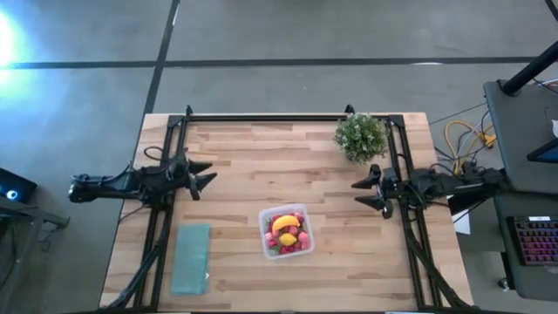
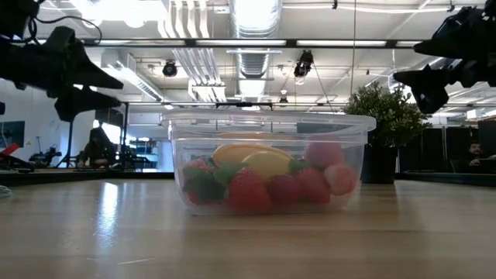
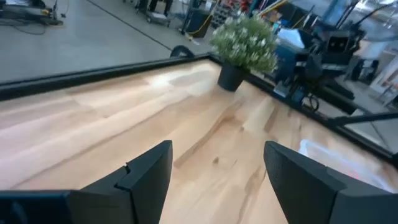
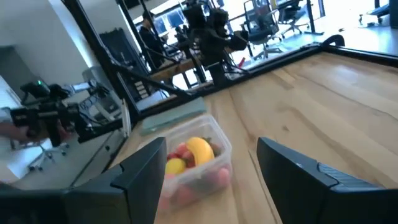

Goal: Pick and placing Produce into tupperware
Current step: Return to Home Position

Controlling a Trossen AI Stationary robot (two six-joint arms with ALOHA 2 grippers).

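Sitting: tub [image 2: 232, 122], clear rounded plastic, on planked wood table [image 1: 261, 157], midway across.
Produce [image 2: 249, 190]: glossy red berries, yellow and pink pieces, heaped inside tub.
Left gripper [image 1: 209, 173]: raised over left side, fingers spread, empty.
Right gripper [image 1: 357, 194]: raised over right side, fingers spread, empty.

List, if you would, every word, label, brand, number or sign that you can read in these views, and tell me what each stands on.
No text can be read in any view.
The tupperware, the teal mat and the plant pot show no print or label.
The keyboard at the high view's right edge has keys too small to read.
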